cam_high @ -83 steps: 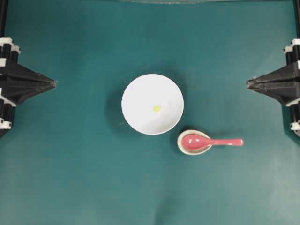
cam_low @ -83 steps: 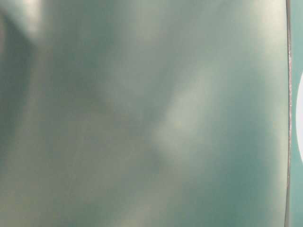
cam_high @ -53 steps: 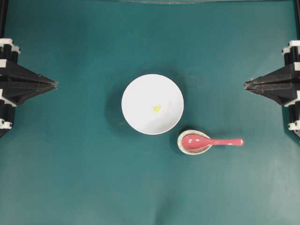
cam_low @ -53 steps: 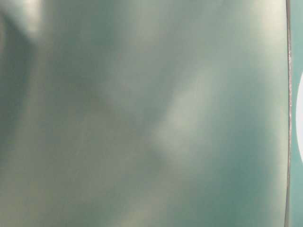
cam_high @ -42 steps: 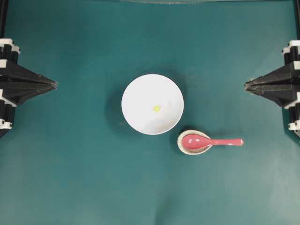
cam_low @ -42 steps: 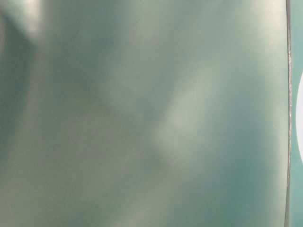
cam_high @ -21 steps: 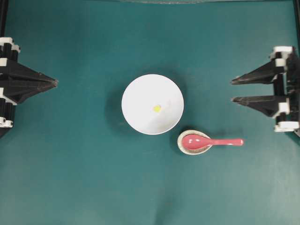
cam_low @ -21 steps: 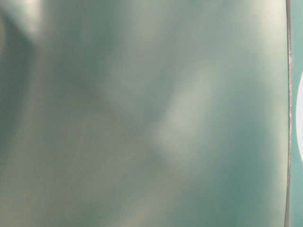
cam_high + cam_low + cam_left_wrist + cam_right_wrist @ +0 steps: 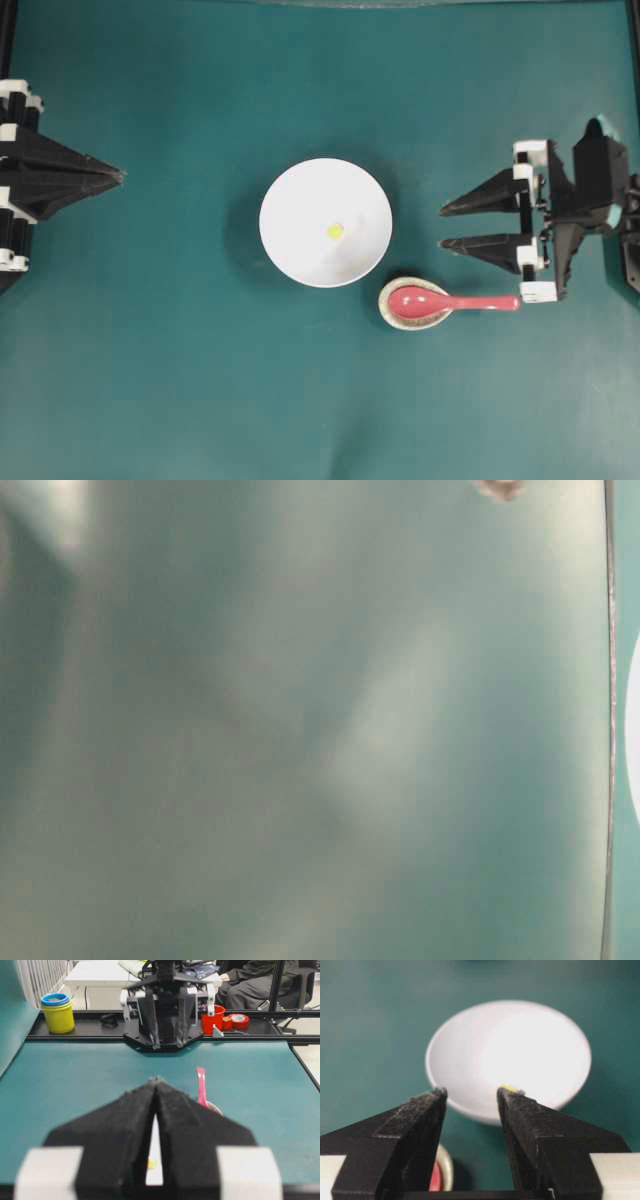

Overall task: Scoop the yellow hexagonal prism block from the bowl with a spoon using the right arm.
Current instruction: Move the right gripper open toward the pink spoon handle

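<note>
The white bowl (image 9: 300, 250) sits mid-table with the tiny yellow hexagonal prism block (image 9: 335, 231) inside it. The pink-red spoon (image 9: 452, 302) lies to the bowl's lower right, scoop in a speckled rest and handle pointing right. My right gripper (image 9: 443, 228) is open and empty, just above the handle end and apart from it, fingers pointing at the bowl. In the right wrist view the bowl (image 9: 510, 1045) and block (image 9: 508, 1087) show beyond my open right gripper (image 9: 471, 1092). My left gripper (image 9: 120, 177) stays shut at the left edge, tips together in its own view (image 9: 156, 1080).
The speckled spoon rest (image 9: 400, 318) lies close to the bowl's lower right rim. Stacked yellow and blue cups (image 9: 57, 1010), a red cup (image 9: 214, 1019) and tape (image 9: 239, 1021) stand beyond the table's far edge. The table-level view is a blur.
My right gripper has opened from shut and moved left from the table's right edge toward the spoon and bowl. The left gripper, bowl, block and spoon have not moved.
</note>
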You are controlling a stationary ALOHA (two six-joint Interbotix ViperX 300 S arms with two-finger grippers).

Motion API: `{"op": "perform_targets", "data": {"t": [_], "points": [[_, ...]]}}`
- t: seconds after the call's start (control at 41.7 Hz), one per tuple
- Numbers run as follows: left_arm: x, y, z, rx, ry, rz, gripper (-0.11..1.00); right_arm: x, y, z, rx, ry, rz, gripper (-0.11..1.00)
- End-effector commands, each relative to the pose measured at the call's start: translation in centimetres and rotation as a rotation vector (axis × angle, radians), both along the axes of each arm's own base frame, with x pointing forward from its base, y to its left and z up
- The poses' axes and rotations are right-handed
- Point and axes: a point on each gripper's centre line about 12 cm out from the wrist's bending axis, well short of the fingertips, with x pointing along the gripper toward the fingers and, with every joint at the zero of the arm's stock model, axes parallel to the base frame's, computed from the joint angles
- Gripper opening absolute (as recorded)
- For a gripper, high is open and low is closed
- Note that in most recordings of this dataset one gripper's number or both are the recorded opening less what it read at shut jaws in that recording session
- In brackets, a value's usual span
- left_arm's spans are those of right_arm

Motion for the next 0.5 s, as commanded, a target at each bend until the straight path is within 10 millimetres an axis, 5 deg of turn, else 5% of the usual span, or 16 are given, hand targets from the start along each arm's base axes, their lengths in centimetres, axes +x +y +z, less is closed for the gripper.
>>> {"op": "perform_targets", "data": {"t": [0.0, 0.48], "points": [[0.2, 0.1, 0.8, 0.003, -0.017, 0.002, 0.00, 0.3, 0.5, -0.5, 0.013, -0.001, 0.006, 0.52], [0.2, 0.1, 0.7, 0.005, -0.012, 0.003, 0.00, -1.9, 4.2, -5.0, 0.067, 0.055, 0.060, 0.52]]}}
